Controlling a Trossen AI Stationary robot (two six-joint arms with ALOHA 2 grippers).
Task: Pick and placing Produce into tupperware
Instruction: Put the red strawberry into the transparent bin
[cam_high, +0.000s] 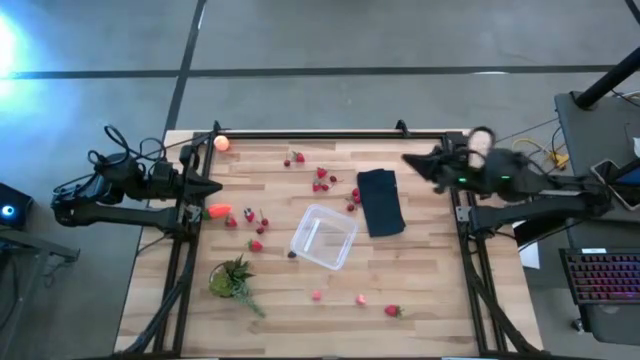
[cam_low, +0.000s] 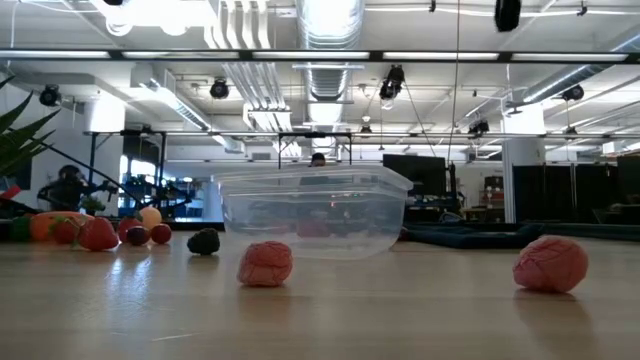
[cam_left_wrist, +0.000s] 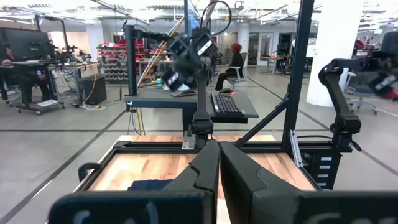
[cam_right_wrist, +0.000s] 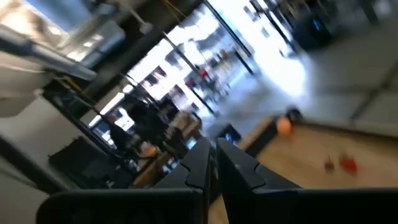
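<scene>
Both grippers sat with fingers pressed together, holding nothing: the left gripper (cam_high: 212, 188) at the table's left edge, the right gripper (cam_high: 412, 160) near the far right corner. Nearest the front edge lay a few strawberry-like pieces (cam_high: 392, 310). At mid-table stood the clear tupperware (cam_high: 323, 237), with the navy cloth (cam_high: 381, 201) just beyond it. More berries (cam_high: 321, 173) were scattered farther back, and the peach-orange ball (cam_high: 222, 143) lay farthest.
</scene>
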